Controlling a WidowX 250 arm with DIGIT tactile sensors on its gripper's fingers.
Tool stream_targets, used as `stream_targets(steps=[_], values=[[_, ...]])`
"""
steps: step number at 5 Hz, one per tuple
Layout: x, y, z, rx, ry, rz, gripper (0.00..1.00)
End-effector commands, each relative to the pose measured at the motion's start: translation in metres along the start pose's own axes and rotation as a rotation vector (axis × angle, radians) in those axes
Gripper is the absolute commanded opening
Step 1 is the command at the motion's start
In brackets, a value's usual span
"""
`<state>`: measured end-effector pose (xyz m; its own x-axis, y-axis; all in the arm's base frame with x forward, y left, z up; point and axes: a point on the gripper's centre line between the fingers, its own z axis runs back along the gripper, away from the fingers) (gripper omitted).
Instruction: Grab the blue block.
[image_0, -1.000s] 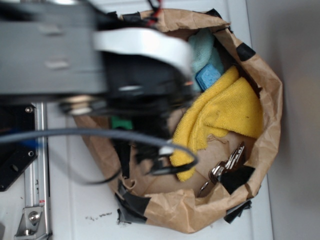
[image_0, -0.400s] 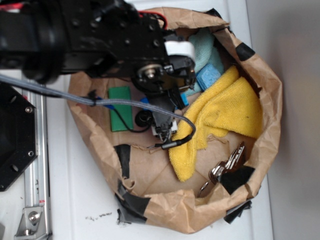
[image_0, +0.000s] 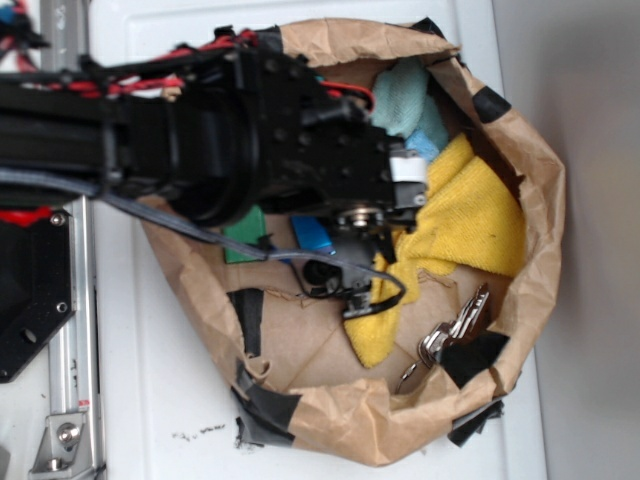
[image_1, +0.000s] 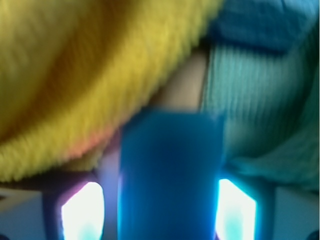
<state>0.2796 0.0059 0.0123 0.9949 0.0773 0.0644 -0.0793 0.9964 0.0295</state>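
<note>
In the wrist view the blue block (image_1: 170, 170) fills the space between my gripper's (image_1: 159, 202) two bright fingertips (image_1: 82, 212). A thin gap shows on its left side, while the right fingertip looks close against it. The jaws stand open around the block. In the exterior view a short piece of the blue block (image_0: 313, 233) shows on the floor of the brown paper bag (image_0: 330, 420), just under my black arm (image_0: 290, 150). The arm hides the fingers there.
A green bar (image_0: 243, 238) lies left of the block. A yellow cloth (image_0: 470, 215) (image_1: 75, 75) is bunched right beside the gripper. A teal cloth (image_0: 405, 100) (image_1: 250, 100) and a paler blue block (image_1: 265, 22) lie beyond. Keys (image_0: 455, 335) rest near the bag's right wall.
The arm has swung down and to the right into the bag. It now covers part of the paler blue block and part of the green bar, and the gripper has come around the blue block.
</note>
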Motion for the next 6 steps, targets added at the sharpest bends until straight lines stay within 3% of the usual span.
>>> stream_targets(steps=[1, 3, 4, 6], values=[[0.0, 0.004, 0.028, -0.016, -0.045, -0.02, 0.0], [0.003, 0.012, 0.127, -0.138, -0.14, -0.051, 0.0], [0.005, 0.009, 0.176, -0.149, -0.116, -0.075, 0.0], [-0.003, -0.011, 0.18, -0.093, -0.067, -0.141, 0.0]])
